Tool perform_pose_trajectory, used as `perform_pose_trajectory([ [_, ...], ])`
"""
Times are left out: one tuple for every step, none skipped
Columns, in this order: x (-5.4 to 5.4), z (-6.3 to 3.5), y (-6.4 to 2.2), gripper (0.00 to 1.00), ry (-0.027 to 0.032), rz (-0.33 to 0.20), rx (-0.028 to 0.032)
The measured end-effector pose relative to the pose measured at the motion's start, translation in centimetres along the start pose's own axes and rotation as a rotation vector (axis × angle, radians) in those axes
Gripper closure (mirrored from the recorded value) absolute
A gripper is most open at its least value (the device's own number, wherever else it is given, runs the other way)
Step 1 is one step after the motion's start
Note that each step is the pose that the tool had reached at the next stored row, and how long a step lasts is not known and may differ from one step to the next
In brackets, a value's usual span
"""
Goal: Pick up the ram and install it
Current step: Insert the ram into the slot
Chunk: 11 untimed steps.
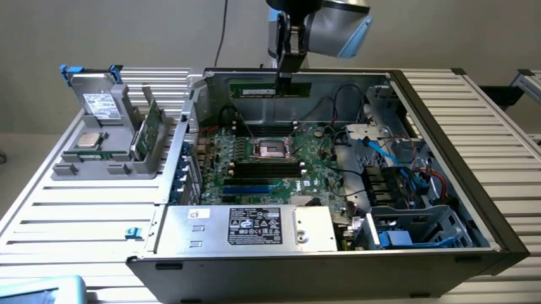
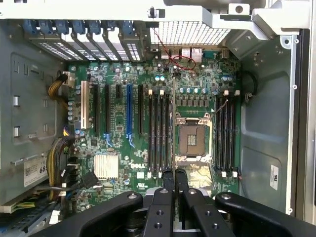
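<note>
Looking across the open computer case (image 1: 296, 278), I see one ram (image 1: 270, 88) hanging level above it, against the far wall. It is a long thin green stick with dark chips and a pale label. My gripper (image 1: 286, 78) is clamped on its top edge. The wrist view gives me the motherboard (image 2: 123, 148), one empty CPU socket (image 2: 191, 139) and two banks of memory slots (image 2: 160, 133) flanking it.

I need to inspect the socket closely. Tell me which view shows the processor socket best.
The wrist view: it looks straight down on the processor socket, with only the left edge of its square frame crossed by the held ram. The exterior view shows the processor socket from a slant and farther off, so less of its inside can be made out.
</note>
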<state>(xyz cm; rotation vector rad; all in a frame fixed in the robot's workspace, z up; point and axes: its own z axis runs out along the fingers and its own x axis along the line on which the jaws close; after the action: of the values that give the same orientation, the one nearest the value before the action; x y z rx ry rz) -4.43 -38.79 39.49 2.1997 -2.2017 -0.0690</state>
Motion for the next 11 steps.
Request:
perform_pose_trajectory([
  [0.00, 0.05, 0.00, 0.87, 0.0004, 0.001, -0.0001],
  [0.00, 0.08, 0.00, 0.87, 0.0016, 0.001, -0.0001],
  [0.00, 0.12, 0.00, 0.87, 0.0020, 0.001, -0.0001],
  [0.00, 0.17, -0.01, 0.87, 0.0027, 0.001, 0.0001],
  [0.00, 0.24, 0.01, 0.87, 0.0066, 0.001, 0.0008],
  [0.00, 0.32, 0.00, 0.87, 0.0138, 0.001, 0.0011],
  [-0.02, 0.38, 0.00, 0.87, 0.0209, 0.002, 0.0012],
  [-0.06, 0.47, 0.00, 0.87, 0.0278, 0.002, 0.0012],
  [-0.13, 0.57, 0.01, 0.87, 0.0313, 0.002, 0.0012],
  [-0.19, 0.75, 0.01, 0.87, 0.0320, 0.002, 0.0011],
  [-0.20, 0.94, 0.02, 0.87, 0.0318, 0.002, 0.0013],
])
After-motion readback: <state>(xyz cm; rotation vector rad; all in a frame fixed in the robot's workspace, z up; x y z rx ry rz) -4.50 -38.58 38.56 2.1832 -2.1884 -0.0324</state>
